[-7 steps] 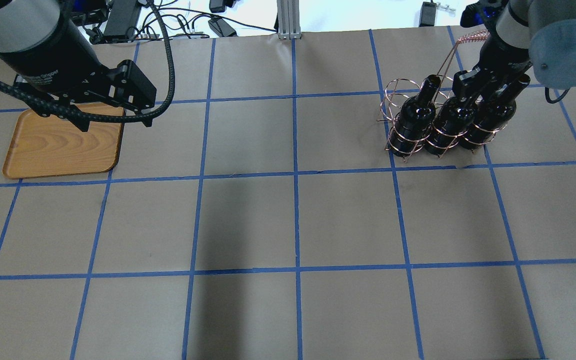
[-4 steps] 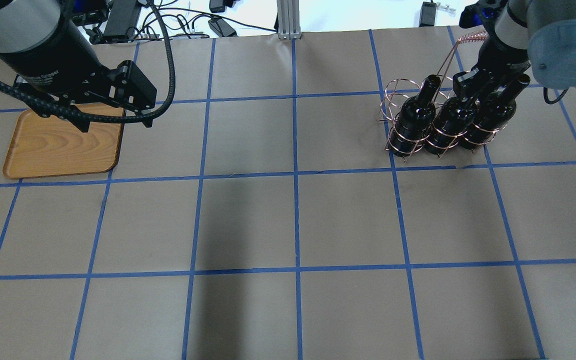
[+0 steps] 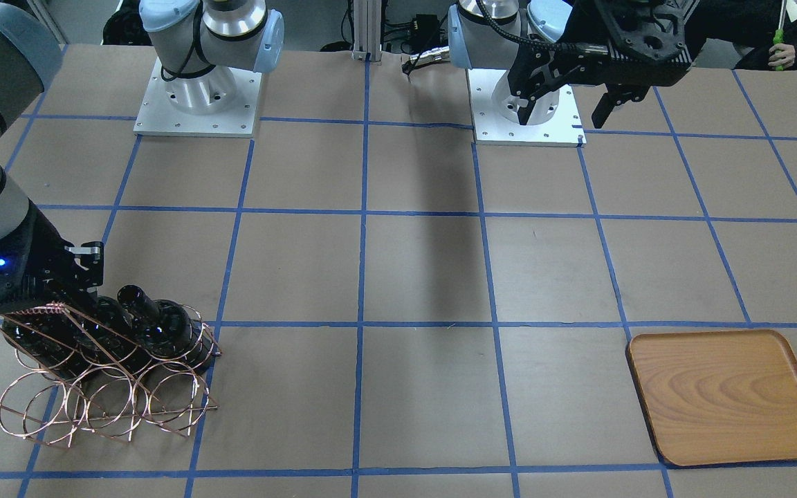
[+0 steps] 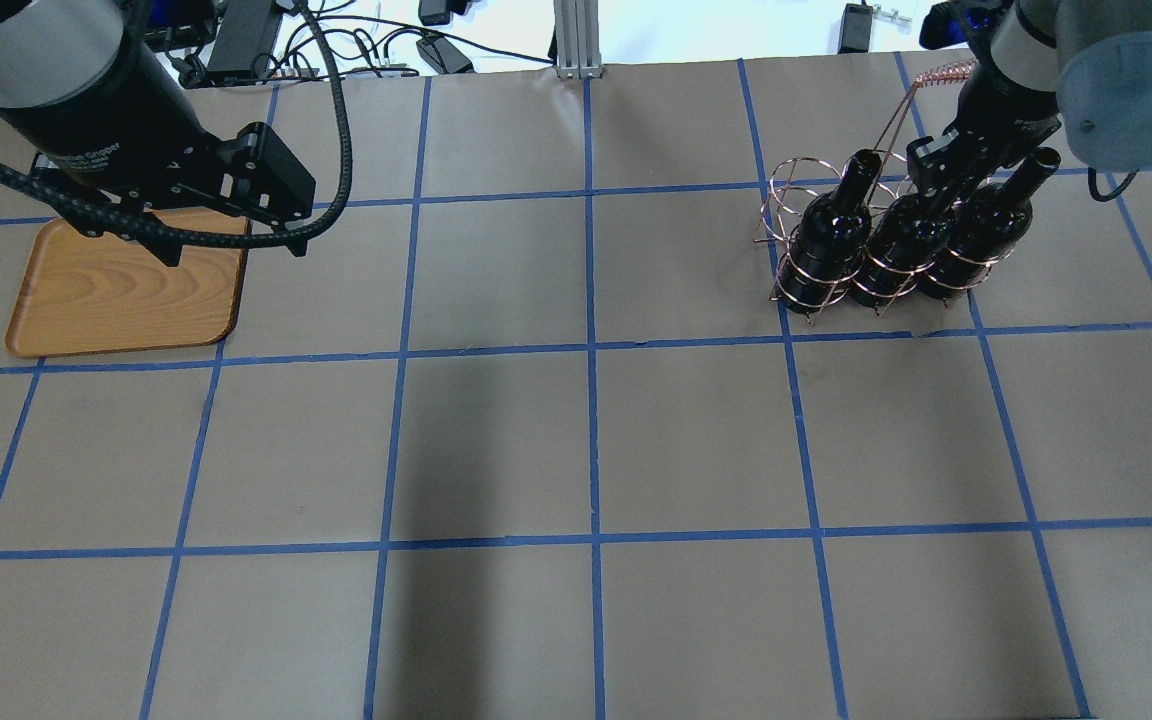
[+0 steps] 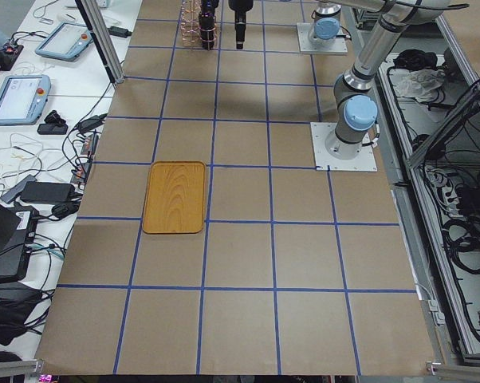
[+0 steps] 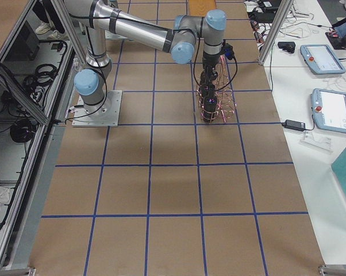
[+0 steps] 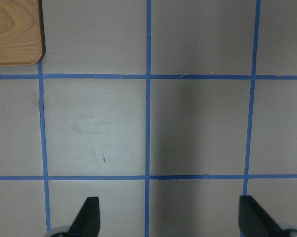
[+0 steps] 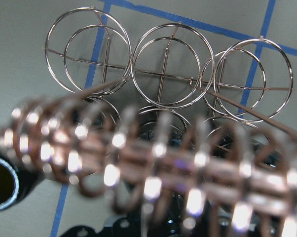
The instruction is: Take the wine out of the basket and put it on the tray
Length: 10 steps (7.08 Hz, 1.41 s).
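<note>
Three near-black wine bottles stand in the near row of the copper wire basket (image 4: 784, 205) at the far right; the middle one (image 4: 898, 245) has its neck hidden by my right gripper (image 4: 946, 165). That gripper sits over this neck, beside the coiled handle (image 4: 946, 72); whether it is shut on it I cannot tell. The right wrist view shows the blurred handle and the empty loops (image 8: 170, 64). My left gripper (image 4: 231, 248) hangs open and empty high above bare table, to the right of and nearer than the wooden tray (image 4: 126, 295), whose corner shows in the left wrist view (image 7: 13, 32).
The basket's far row of loops (image 3: 94, 408) holds nothing. The brown paper table top carries a blue tape grid (image 4: 591, 355). Cables and power bricks (image 4: 436, 45) lie past the far edge. The two arm bases (image 3: 198, 104) stand on the robot's side.
My right gripper has shifted slightly toward the far edge at the bottle necks. The bottles, basket, tray and left arm have not visibly moved.
</note>
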Motion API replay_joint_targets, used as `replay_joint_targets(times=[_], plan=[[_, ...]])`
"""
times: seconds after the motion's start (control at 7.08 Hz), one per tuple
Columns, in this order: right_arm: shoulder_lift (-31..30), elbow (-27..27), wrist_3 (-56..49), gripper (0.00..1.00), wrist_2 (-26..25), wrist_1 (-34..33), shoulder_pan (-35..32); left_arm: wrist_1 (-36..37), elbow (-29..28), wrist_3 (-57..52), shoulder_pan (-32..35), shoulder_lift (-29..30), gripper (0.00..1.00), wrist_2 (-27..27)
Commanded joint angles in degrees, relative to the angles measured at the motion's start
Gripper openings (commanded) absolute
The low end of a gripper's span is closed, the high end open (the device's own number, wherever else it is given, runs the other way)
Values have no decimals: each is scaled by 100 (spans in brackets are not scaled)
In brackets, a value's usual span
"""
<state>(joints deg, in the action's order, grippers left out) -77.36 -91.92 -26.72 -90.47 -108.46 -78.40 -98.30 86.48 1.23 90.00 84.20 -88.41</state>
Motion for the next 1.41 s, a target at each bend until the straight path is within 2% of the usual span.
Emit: replay_joint_targets(times=[0.0, 0.14, 0.56, 0.85, 1.27], plan=[[10, 8, 0, 23, -6, 9, 0, 13, 9, 0, 0, 0, 100, 8], [28, 8, -9, 0, -23, 9, 0, 4, 18, 0, 0, 0, 100, 8], [2, 69, 0, 0, -50, 61, 0, 13, 18, 0, 0, 9, 100, 25], [19, 690, 0, 0, -50, 690, 0, 4, 18, 9, 0, 0, 100, 17], [-164, 1035, 0, 0, -32, 1343, -9, 4, 18, 1, 0, 0, 100, 8]])
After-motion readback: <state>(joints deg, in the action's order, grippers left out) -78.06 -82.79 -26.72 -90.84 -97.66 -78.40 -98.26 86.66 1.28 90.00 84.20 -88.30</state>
